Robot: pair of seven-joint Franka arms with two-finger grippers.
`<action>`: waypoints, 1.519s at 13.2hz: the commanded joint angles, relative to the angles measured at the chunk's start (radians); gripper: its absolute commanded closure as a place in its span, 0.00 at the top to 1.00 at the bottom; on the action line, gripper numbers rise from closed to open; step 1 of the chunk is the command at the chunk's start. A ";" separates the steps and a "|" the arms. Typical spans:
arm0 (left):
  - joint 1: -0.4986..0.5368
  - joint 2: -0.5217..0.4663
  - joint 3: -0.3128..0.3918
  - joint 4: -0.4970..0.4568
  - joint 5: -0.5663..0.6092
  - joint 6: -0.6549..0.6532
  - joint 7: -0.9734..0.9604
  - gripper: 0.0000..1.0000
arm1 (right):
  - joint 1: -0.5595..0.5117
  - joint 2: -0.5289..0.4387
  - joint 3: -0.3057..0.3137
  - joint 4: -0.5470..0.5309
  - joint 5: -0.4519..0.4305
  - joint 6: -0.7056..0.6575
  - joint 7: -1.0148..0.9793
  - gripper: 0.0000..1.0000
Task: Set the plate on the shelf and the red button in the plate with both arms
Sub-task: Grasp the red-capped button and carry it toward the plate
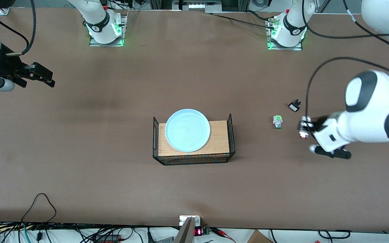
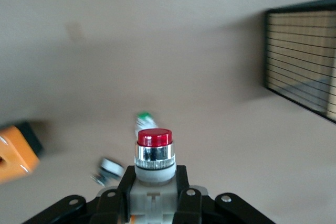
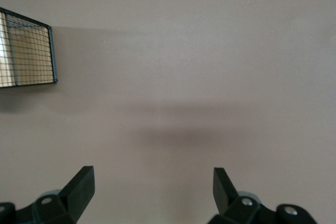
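wire tray: black mesh basket (image 1: 231, 135) with a wooden floor, mid-tabletop, the nearest thing to the front camera.
plate: pale light-blue plate (image 1: 187, 130) lies flat in the tray on the wood; its rim hangs a little over the farther edge of the board. Looks already placed.
plate handling: judged stiff, smooth, probably slippery and chippable; best taken at the raised rim.
red button: red button (image 2: 154, 150) is gripped in the left gripper (image 1: 304, 129), red cap pointing away from the wrist, chrome collar below the cap, pale body between the jaws. Up off the tabletop, over bare brown surface toward the left arm's end, well apart from the tray.
red button handling: judged small, light, rigid; the chrome collar looks slick, so the flat-sided body where it is pinched now is the better hold.
left jaws: closed tight on the button body, about a third open.
green switch: white switch with green cap (image 1: 277, 121) lies on the tabletop near the held button, on its tray side.
small black part: black-and-white piece (image 1: 294, 106), farther from the front camera than the green switch.
orange box: orange box (image 2: 16, 150), seen only in the left wrist view.
right gripper: right gripper (image 1: 35, 76) hangs over bare tabletop at the right arm's end; waiting.
right jaws: spread fully, holding nothing, touching nothing.
step judged: carry the button to the tray.
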 commanded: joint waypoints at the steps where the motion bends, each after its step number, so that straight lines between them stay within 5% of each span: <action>1: -0.008 -0.001 -0.122 0.120 -0.018 -0.102 -0.217 0.21 | 0.006 -0.026 0.027 -0.030 -0.036 -0.008 0.023 1.00; 4: -0.125 0.019 -0.188 0.207 -0.015 -0.068 -0.282 0.23 | 0.000 -0.026 0.033 -0.027 -0.039 -0.009 0.018 1.00; 9: -0.285 0.115 -0.183 0.215 -0.004 0.280 -0.311 0.21 | 0.000 -0.019 0.033 -0.024 -0.040 -0.008 0.022 1.00; 15: -0.542 0.178 0.019 0.217 0.148 0.384 -0.509 0.21 | -0.001 -0.037 0.027 -0.021 -0.039 -0.023 0.013 1.00; 20: -0.597 0.261 0.045 0.211 0.151 0.486 -0.593 0.21 | 0.008 -0.042 0.036 -0.019 -0.050 -0.014 0.085 1.00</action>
